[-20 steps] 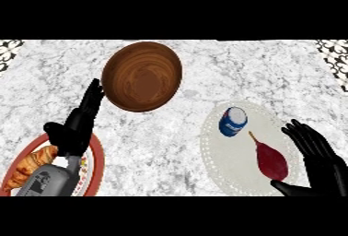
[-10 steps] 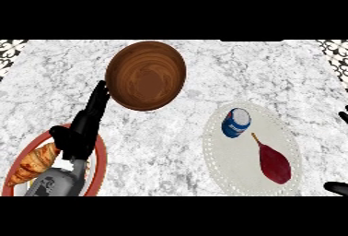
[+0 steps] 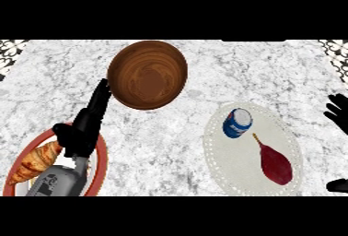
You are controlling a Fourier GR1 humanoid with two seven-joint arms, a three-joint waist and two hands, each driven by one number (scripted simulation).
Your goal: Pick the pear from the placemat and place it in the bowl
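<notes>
Now right hand (image 3: 337, 112) fingers spread, off pear (image 3: 275, 164).

Right hand (image 3: 337, 112) withdrawn from pear (image 3: 275, 163) to view's right edge.

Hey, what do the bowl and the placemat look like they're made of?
The bowl looks like wood with a smooth finish: brown with darker grain rings. The placemat seems to be pale cloth or woven vinyl, with a dotted, stitched-looking border; which one is hard to tell.
</notes>
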